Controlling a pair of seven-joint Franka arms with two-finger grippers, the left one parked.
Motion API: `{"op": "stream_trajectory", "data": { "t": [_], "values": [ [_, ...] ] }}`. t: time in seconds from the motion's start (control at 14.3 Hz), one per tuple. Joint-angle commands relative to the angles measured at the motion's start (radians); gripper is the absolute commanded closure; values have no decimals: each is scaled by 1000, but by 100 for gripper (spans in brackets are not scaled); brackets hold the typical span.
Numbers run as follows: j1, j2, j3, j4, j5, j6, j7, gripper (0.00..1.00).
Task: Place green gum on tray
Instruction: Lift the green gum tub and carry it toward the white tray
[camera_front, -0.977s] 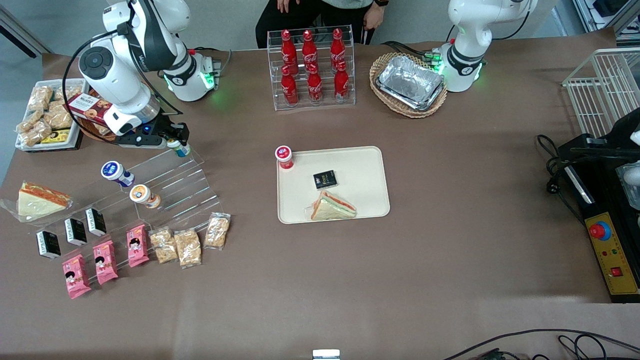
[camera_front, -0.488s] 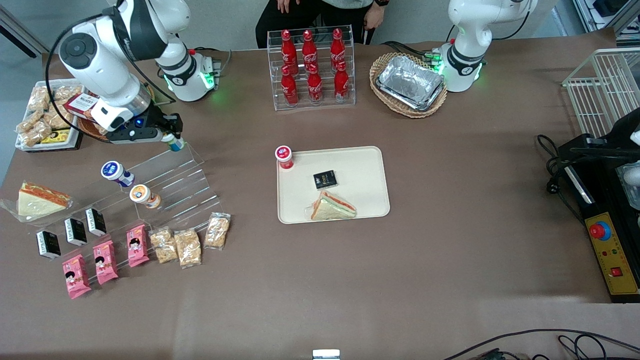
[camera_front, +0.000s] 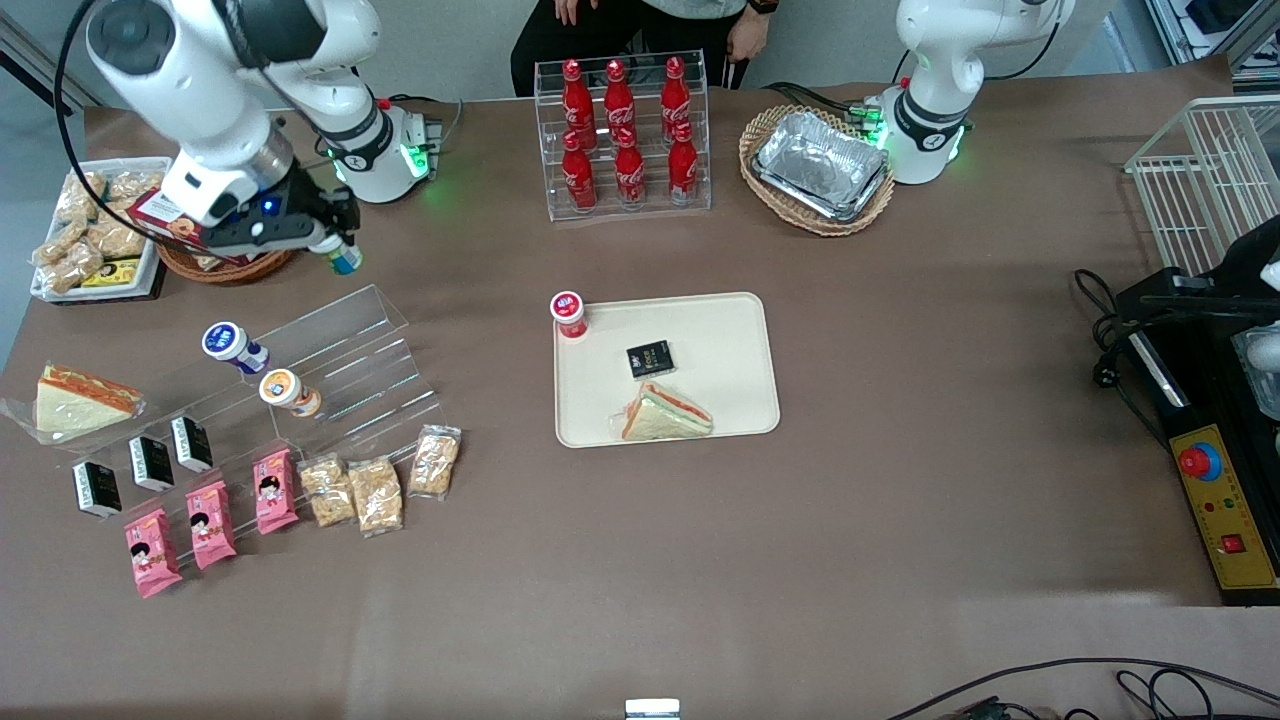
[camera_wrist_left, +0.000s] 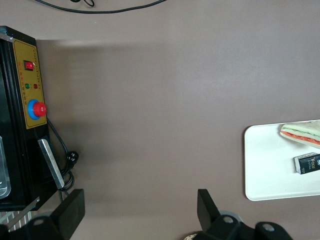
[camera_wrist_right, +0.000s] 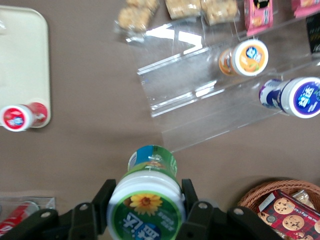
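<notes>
Gripper (camera_front: 338, 250) pinching the green gum (camera_front: 344, 258) by its lid, aloft above the table, farther from the front camera than the clear stepped stand (camera_front: 340, 365). Tray (camera_front: 735, 330) well apart from the stand, toward the parked arm's end, carrying a red-lidded bottle (camera_front: 569, 313), a dark packet (camera_front: 650, 358) and a sandwich (camera_front: 664, 414).

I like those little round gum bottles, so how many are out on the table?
4: the green gum is lifted in the right gripper, the red-lidded one stands at the tray corner, and the blue-lidded and orange-lidded bottles stand on the clear stepped stand.
</notes>
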Motion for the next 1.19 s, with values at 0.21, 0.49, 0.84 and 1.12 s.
{"op": "stream_trajectory", "data": {
  "t": [0.21,0.49,0.84,1.12],
  "values": [
    [-4,87,157,194,113,-102,245,100],
    [-6,260,302,352,120,-97,503,100],
    [5,463,414,459,109,7,688,100],
    [13,615,446,446,97,206,705,100]
  ]
}}
